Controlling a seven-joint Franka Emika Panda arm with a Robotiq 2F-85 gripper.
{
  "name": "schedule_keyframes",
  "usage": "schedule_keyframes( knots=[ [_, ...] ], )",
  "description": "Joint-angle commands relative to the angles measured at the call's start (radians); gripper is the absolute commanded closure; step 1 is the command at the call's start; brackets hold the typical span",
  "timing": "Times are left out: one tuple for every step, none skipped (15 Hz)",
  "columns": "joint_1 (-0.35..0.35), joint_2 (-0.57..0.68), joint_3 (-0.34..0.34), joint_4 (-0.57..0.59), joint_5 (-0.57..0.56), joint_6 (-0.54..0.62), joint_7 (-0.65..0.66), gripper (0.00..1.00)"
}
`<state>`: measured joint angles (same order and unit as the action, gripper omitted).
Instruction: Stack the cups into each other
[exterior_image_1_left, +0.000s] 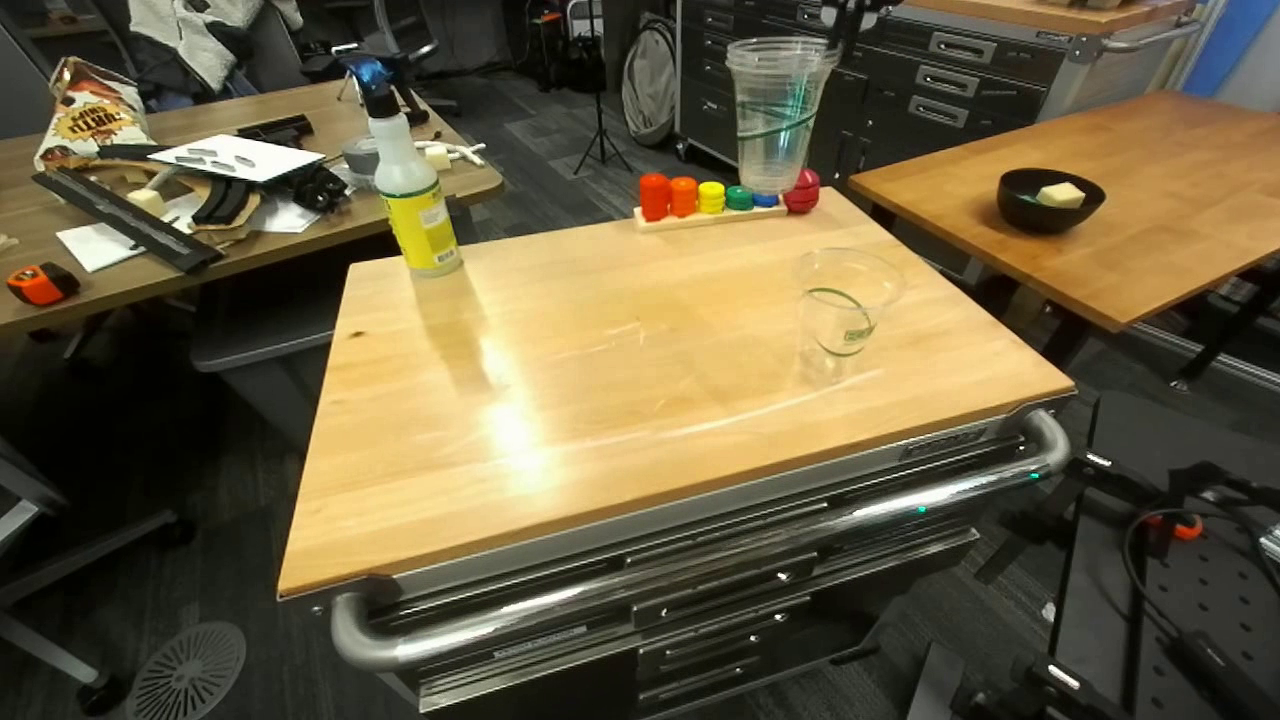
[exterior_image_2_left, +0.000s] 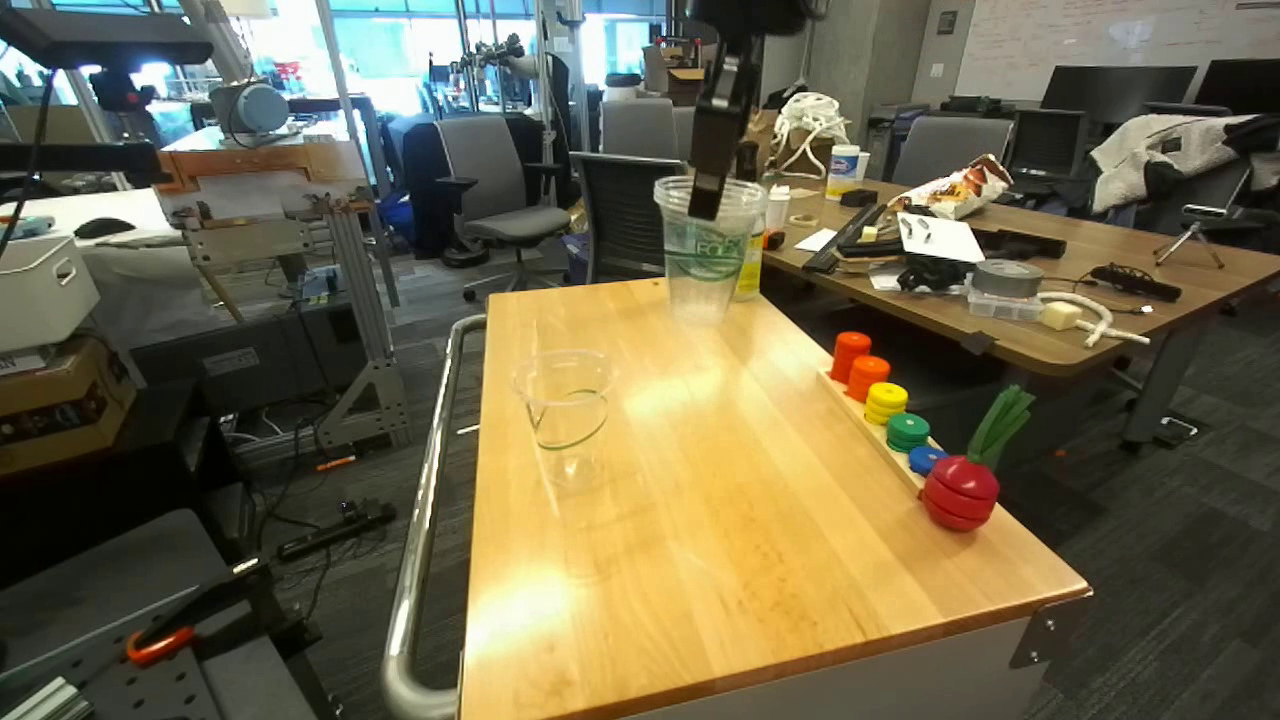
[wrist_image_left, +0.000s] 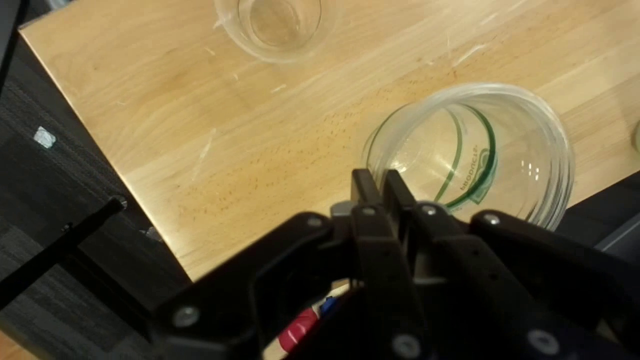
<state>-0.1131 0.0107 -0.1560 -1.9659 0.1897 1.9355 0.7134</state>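
A nested stack of clear cups with green print hangs above the wooden table, in both exterior views (exterior_image_1_left: 775, 125) (exterior_image_2_left: 705, 275) and in the wrist view (wrist_image_left: 480, 175). Layered rims show at its top. My gripper is shut on the stack's wall at the rim, one fingertip inside and one outside, in the wrist view (wrist_image_left: 377, 177) and an exterior view (exterior_image_2_left: 710, 200). A single clear cup stands upright on the table, apart from the stack, in both exterior views (exterior_image_1_left: 848, 315) (exterior_image_2_left: 567, 415) and at the top of the wrist view (wrist_image_left: 277, 25).
A yellow-labelled spray bottle (exterior_image_1_left: 420, 215) stands at a table corner. A wooden rack with coloured discs (exterior_image_1_left: 711, 197) and a red toy radish (exterior_image_2_left: 960, 490) lie along one edge. A metal handle bar (exterior_image_1_left: 700, 565) runs along the opposite edge.
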Motion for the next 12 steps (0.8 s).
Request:
schedule_keyframes(
  knots=[
    [0.012, -0.145, 0.037, -0.065, -0.069, -0.059, 0.003, 0.98],
    [0.011, -0.173, 0.05, -0.082, -0.089, -0.07, 0.007, 0.98],
    [0.009, -0.204, 0.062, -0.104, -0.1, -0.082, 0.006, 0.98],
    [0.01, -0.235, 0.075, -0.134, -0.108, -0.092, 0.004, 0.98],
    [0.011, -0.257, 0.084, -0.158, -0.095, -0.104, -0.006, 0.98],
    [0.01, -0.279, 0.095, -0.187, -0.101, -0.104, -0.009, 0.98],
    [0.011, -0.293, 0.102, -0.207, -0.088, -0.11, -0.02, 0.98],
    [0.011, -0.308, 0.11, -0.236, -0.082, -0.103, -0.026, 0.98],
    [0.01, -0.318, 0.115, -0.261, -0.074, -0.094, -0.034, 0.98],
    [0.006, -0.327, 0.119, -0.29, -0.08, -0.068, -0.037, 0.98],
    [0.001, -0.334, 0.121, -0.314, -0.079, -0.047, -0.033, 0.98],
    [-0.004, -0.334, 0.121, -0.333, -0.079, -0.01, -0.029, 0.98]
  ],
)
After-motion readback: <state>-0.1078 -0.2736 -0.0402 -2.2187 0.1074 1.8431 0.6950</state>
